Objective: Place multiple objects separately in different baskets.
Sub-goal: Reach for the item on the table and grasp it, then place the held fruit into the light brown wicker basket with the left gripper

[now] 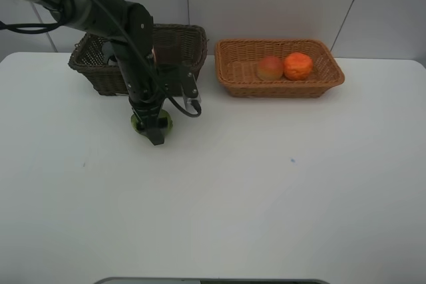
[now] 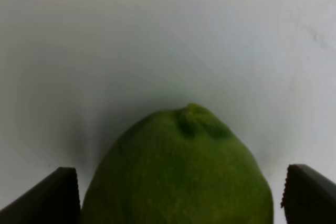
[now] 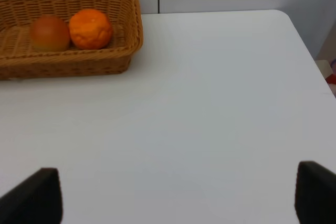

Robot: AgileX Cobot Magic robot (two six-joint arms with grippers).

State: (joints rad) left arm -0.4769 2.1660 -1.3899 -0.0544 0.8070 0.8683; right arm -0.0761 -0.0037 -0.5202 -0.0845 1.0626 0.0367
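At the left, the left gripper stands over the green round fruit on the white table, just in front of the dark brown basket, its jaws spread to either side of the fruit and not yet clamped. The round skin could slip or roll out if the jaws close off-centre. Further right, the orange-tan basket holds the red-yellow peach and orange, touching. The right gripper hangs released over bare table, nothing blocking it.
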